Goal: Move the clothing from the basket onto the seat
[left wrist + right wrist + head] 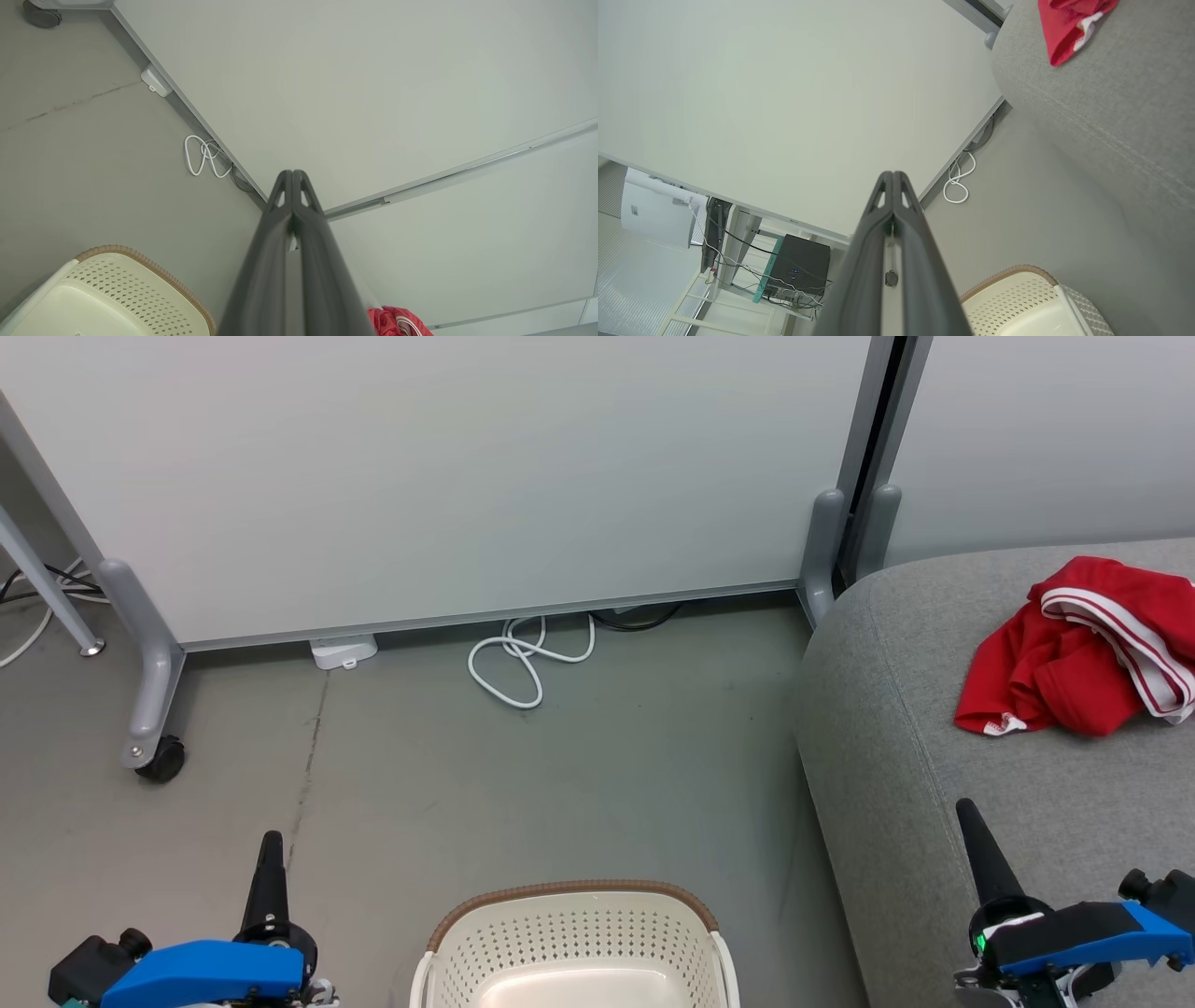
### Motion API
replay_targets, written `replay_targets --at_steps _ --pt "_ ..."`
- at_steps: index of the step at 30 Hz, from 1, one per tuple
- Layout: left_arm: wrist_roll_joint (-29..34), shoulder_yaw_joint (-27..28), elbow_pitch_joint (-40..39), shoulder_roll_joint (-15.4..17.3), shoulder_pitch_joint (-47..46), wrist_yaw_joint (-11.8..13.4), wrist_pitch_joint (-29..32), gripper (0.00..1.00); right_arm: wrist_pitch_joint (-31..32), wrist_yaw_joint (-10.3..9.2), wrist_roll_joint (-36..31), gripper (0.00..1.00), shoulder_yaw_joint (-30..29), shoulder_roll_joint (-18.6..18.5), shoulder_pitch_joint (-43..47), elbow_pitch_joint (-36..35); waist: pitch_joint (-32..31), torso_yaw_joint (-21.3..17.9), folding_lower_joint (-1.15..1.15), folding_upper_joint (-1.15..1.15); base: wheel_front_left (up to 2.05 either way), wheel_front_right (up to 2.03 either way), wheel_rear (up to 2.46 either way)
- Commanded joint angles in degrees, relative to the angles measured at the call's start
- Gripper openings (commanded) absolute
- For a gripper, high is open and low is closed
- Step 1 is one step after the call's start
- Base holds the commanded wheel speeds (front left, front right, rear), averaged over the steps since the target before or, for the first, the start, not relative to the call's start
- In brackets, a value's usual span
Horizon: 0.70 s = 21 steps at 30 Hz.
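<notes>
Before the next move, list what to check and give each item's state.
1. Clothing on the seat: ok, a red heap lies on the grey cushion.
2. Both garments in that heap: cannot tell, it is bunched.
3. Basket emptied: cannot tell, the visible part is bare but its near end is cut off.
4. Left gripper free: ok, shut on nothing.
5. Right gripper free: ok, shut on nothing.

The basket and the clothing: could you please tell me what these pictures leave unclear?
The basket: head view, bottom edge cuts off its near half, hiding part of its inside.
The clothing: head view, right edge crops it; bunched folds hide the garment count.
Left wrist view: the left gripper and bottom edge hide most of the clothing.
</notes>
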Motion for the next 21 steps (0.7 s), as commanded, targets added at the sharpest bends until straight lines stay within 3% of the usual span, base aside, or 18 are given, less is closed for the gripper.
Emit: replay_targets --at_steps 1,21 --pt "-1.8 0.6 -0.8 0.1 -1.6 -0.4 0.5 0.0 0.2 0.02 2.2 0.0 -0.3 -0.2 -1.5 -0.7 0.0 0.0 0.0 0.0 0.0 0.0 0.0" --pt "-11.2 1.6 -1.5 -0.1 -3.1 -0.5 3.2 0.0 1.4 0.02 12.9 0.0 -0.9 -0.3 -2.1 -0.8 0.2 -0.1 0.0 0.0 0.0 0.0 0.0"
